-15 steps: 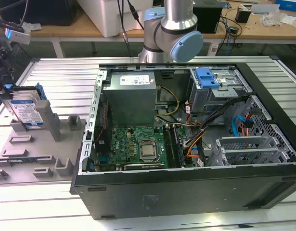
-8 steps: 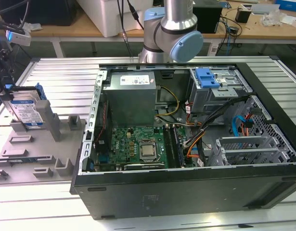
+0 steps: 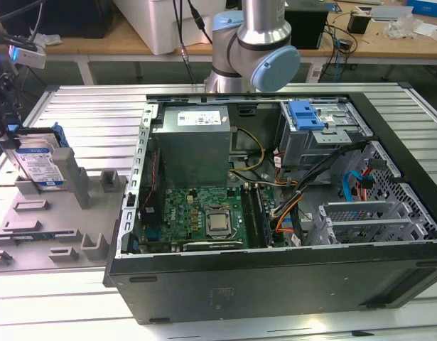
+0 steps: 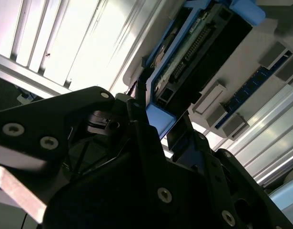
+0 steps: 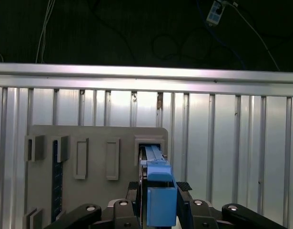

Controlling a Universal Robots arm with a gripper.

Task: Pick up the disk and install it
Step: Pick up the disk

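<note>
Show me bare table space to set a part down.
Free: table slats beyond the gray fixture, toward the far edge; also the near strip in front of the fixture and the case. Crowded: the fixture itself, where the gripper clamps the disk, and the case interior.

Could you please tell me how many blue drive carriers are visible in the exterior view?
2. One frames the disk standing in the grey fixture at the exterior view's left; a second carrier sits on the drive cage inside the computer case. More may be hidden.
</note>
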